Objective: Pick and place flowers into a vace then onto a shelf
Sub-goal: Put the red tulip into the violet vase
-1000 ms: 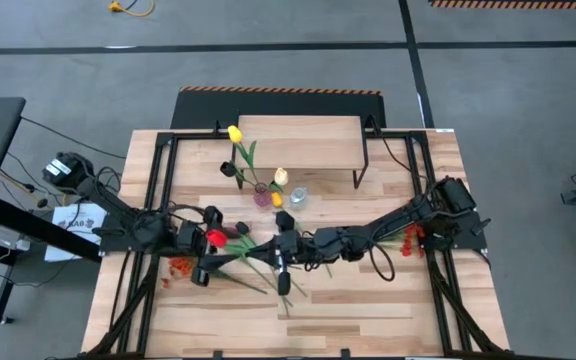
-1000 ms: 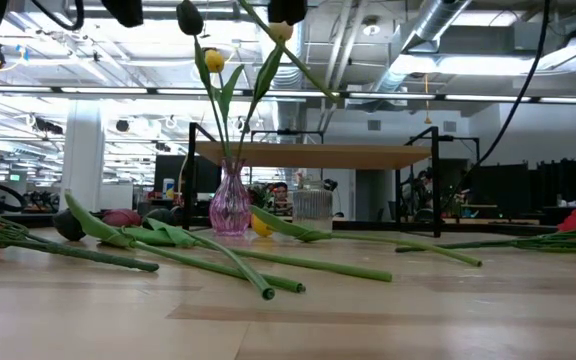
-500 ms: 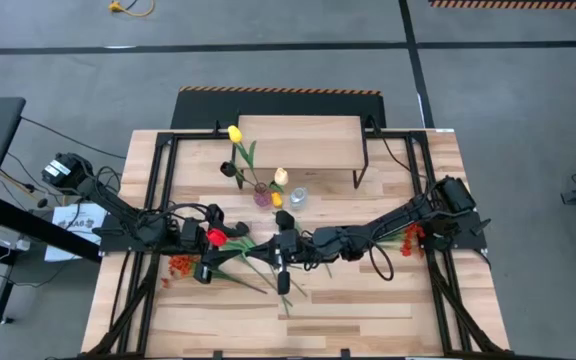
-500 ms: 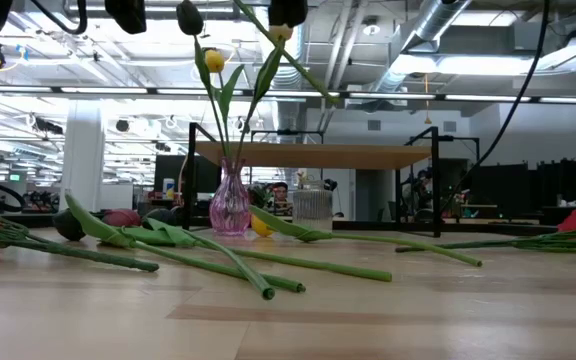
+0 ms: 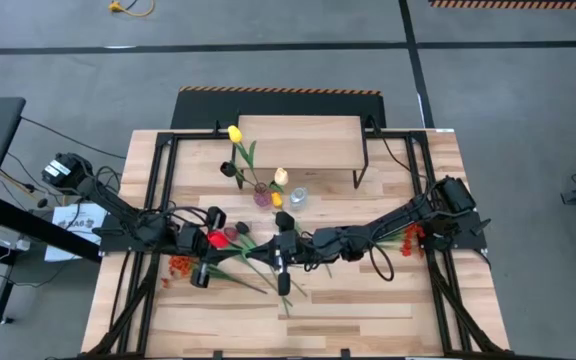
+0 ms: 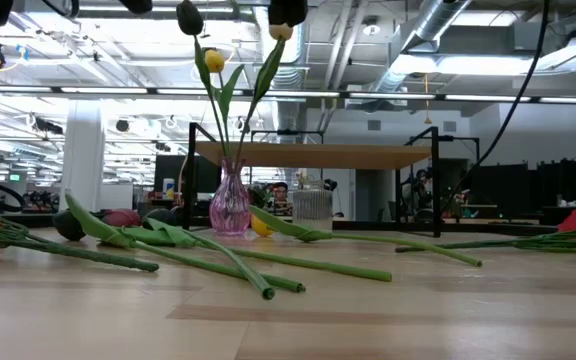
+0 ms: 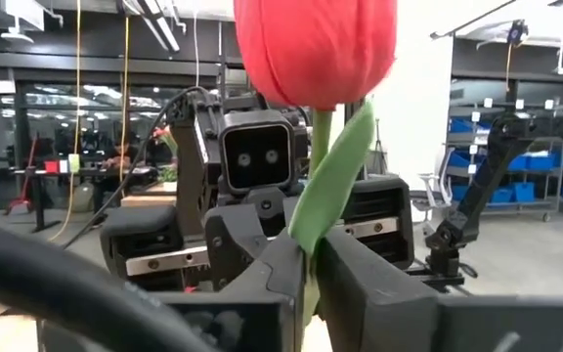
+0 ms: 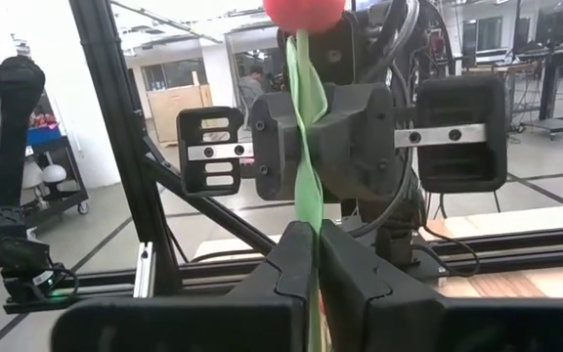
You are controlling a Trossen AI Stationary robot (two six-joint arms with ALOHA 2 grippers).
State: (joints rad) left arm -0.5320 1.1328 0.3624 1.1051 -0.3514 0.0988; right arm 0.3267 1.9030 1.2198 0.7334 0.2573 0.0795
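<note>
My left gripper (image 7: pixel 306 284) is clenched on the green stem of a red tulip (image 7: pixel 316 49), whose head stands upright just above my fingers (image 7: pixel 252 293). My right gripper (image 8: pixel 316 264) pinches the same stem lower down, its jaws clamped tight around it, so both of my arms meet face to face over the middle of the table (image 5: pixel 368 310). In the high view the red tulip (image 5: pixel 218 238) sits at my left gripper (image 5: pixel 230 240), with my right gripper (image 5: pixel 273 247) just beside it.

The pink glass vase (image 6: pixel 230 205) stands on the table in front of the shelf (image 6: pixel 313 155), holding 3 flowers: a yellow tulip (image 6: pixel 214 61), a dark maroon one (image 6: pixel 188 17) and a cream one (image 6: pixel 280 31). A clear ribbed jar (image 6: pixel 312 205) is near the vase. More loose tulips (image 6: pixel 198 255) lie flat on the planks, and orange-red sprays (image 5: pixel 180 265) rest near each side edge of the table
</note>
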